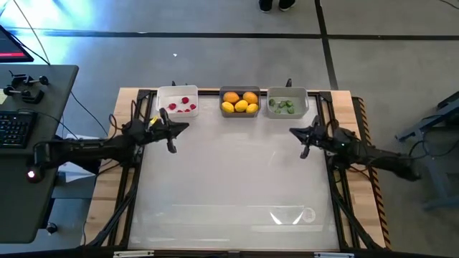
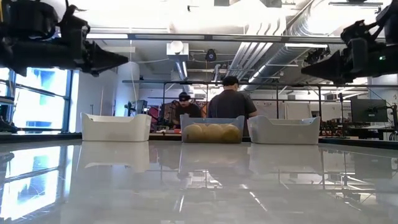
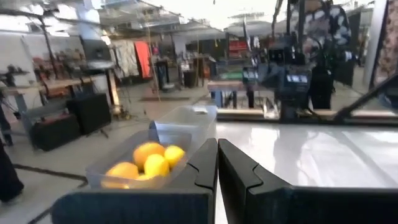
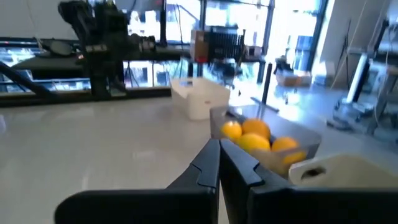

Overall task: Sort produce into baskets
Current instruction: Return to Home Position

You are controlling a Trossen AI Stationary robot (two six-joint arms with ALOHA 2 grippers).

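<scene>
We reckon sorting's done: produce (image 1: 241, 102) sits in baskets (image 1: 168, 94). Left gripper (image 3: 217, 143) & right gripper (image 4: 219, 142) both pinched together, empty. Next: arms home.

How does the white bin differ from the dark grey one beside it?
The white bin holds small red pieces; the dark grey bin holds larger yellow and orange round fruits. The white bin stands at the row's left end, the dark grey bin in the middle. Both are open-topped rectangles of similar size at the table's far edge.
</scene>
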